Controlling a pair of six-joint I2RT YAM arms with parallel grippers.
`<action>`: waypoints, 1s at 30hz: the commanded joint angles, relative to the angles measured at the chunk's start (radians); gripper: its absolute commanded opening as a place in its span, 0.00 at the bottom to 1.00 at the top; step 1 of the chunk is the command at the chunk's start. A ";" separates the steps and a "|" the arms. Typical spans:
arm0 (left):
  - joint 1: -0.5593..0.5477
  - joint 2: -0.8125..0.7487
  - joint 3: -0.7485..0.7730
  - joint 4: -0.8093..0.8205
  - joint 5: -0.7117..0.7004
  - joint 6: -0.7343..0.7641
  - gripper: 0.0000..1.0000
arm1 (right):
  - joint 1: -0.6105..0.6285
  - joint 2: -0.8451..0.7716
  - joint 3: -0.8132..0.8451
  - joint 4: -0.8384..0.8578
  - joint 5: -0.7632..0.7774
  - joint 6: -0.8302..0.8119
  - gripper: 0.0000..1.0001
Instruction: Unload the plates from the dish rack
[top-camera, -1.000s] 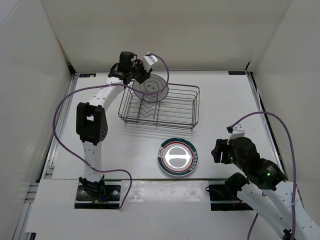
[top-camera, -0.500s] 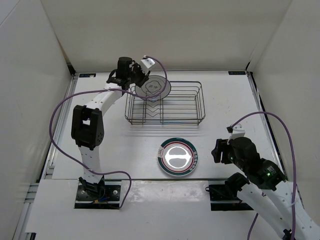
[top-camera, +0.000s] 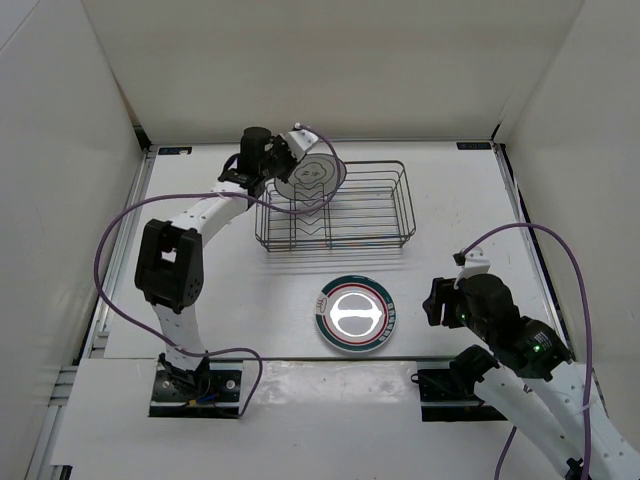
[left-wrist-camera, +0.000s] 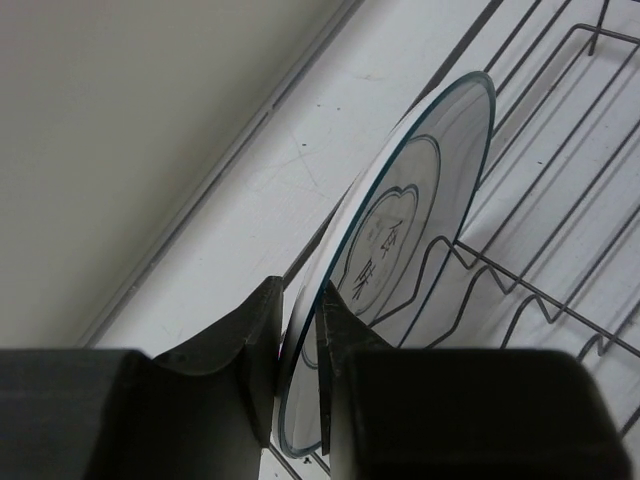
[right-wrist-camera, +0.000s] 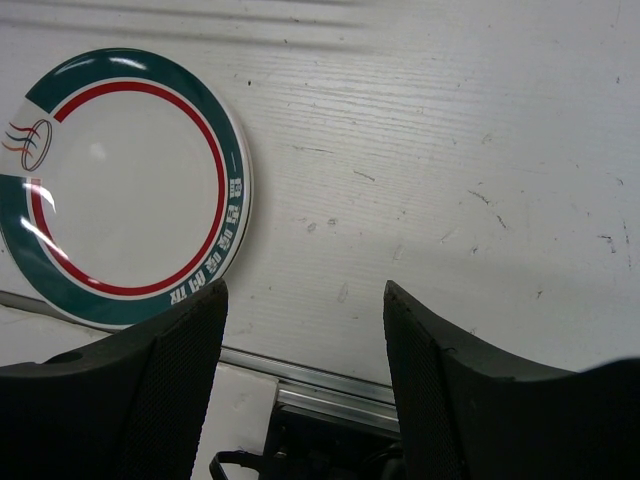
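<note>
A grey-rimmed plate (top-camera: 312, 178) stands tilted on edge at the far left end of the wire dish rack (top-camera: 370, 215). My left gripper (top-camera: 285, 165) is shut on its left rim. In the left wrist view both dark fingers (left-wrist-camera: 250, 350) clamp the thin rim of that plate (left-wrist-camera: 420, 220), with rack wires (left-wrist-camera: 560, 150) behind it. The teal-rimmed plate with a red ring (top-camera: 356, 314) lies flat on the table in front of the rack. My right gripper (top-camera: 437, 303) hovers open to the right of it, and its wrist view shows the same plate (right-wrist-camera: 120, 190) left of the empty gripper (right-wrist-camera: 305, 290).
White walls enclose the table on three sides. A metal rail (right-wrist-camera: 350, 385) runs along the near table edge below the right gripper. Purple cables loop from both arms.
The left jaws have narrowed onto the grey-rimmed plate's rim. The dish rack has slid right and turned square to the table, and the plate moved right with it. The right arm has not moved.
</note>
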 joint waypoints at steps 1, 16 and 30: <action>-0.027 -0.096 -0.028 0.186 -0.081 0.025 0.00 | 0.005 0.004 -0.007 0.020 0.017 -0.003 0.67; -0.097 -0.167 -0.140 0.510 -0.277 0.144 0.00 | 0.006 0.025 -0.004 0.021 0.011 -0.006 0.67; -0.116 -0.415 -0.192 0.412 -0.412 -0.070 0.00 | 0.005 0.028 -0.007 0.021 0.014 -0.003 0.67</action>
